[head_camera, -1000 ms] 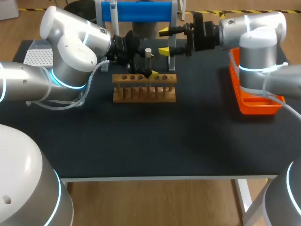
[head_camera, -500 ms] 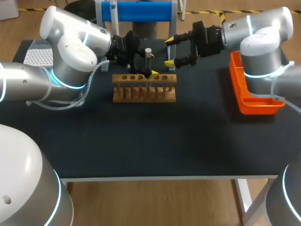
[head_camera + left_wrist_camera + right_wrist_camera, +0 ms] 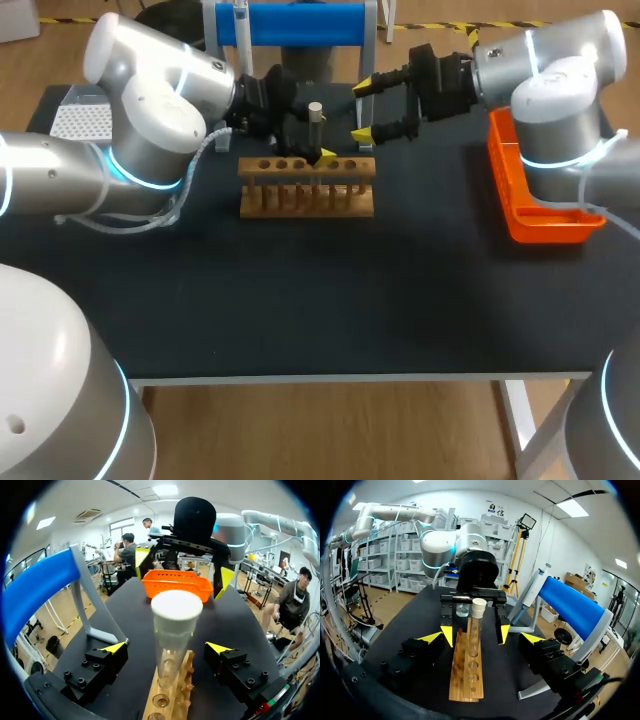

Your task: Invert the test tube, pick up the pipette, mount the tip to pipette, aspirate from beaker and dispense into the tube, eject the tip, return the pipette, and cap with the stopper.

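Only wrist views show left pincer (image 3: 167,648) released around the test tube (image 3: 175,630); right pincer (image 3: 482,638) likewise spread.

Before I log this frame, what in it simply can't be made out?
Liquid level in the test tube: left wrist view, glass too blurred; head view, too small.
Tube's foot in the rack: head view, hidden by the left pincer.
Contents of the orange tray: head view, covered by the right arm.
Part of the tip box: head view, behind the left arm.
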Robot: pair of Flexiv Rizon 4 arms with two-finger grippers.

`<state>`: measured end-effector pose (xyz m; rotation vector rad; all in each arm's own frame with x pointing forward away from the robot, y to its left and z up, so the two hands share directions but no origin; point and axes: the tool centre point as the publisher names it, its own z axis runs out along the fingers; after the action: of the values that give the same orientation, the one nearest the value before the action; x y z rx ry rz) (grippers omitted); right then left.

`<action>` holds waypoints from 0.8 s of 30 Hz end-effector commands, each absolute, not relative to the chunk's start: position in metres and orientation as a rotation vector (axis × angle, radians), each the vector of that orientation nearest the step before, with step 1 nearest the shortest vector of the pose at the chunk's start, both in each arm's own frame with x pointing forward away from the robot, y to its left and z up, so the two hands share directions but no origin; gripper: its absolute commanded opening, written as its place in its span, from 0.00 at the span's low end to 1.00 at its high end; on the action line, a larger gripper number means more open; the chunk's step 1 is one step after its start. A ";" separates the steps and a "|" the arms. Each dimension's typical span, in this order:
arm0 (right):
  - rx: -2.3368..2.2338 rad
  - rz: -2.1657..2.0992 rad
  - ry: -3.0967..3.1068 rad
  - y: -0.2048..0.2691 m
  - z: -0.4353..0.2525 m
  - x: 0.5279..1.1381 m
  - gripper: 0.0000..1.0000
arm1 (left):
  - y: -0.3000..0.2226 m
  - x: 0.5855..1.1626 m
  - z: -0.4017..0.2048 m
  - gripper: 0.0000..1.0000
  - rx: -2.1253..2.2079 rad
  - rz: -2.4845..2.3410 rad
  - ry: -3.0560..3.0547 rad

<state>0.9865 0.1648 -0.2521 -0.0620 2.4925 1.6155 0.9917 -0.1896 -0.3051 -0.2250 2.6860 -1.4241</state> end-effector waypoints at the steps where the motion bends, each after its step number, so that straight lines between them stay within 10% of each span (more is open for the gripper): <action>1: -0.061 1.614 2.493 0.165 -0.252 0.986 1.00 | -0.179 0.982 -0.301 1.00 -0.244 -1.403 2.678; 24: -0.061 1.614 2.493 0.165 -0.252 0.986 1.00 | -0.094 0.989 -0.294 1.00 -0.384 -1.288 2.642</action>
<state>0.9861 0.1656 -0.2522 -0.0599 2.4892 1.6162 0.9917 -0.1046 -0.2987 -0.3878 2.6367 -1.2863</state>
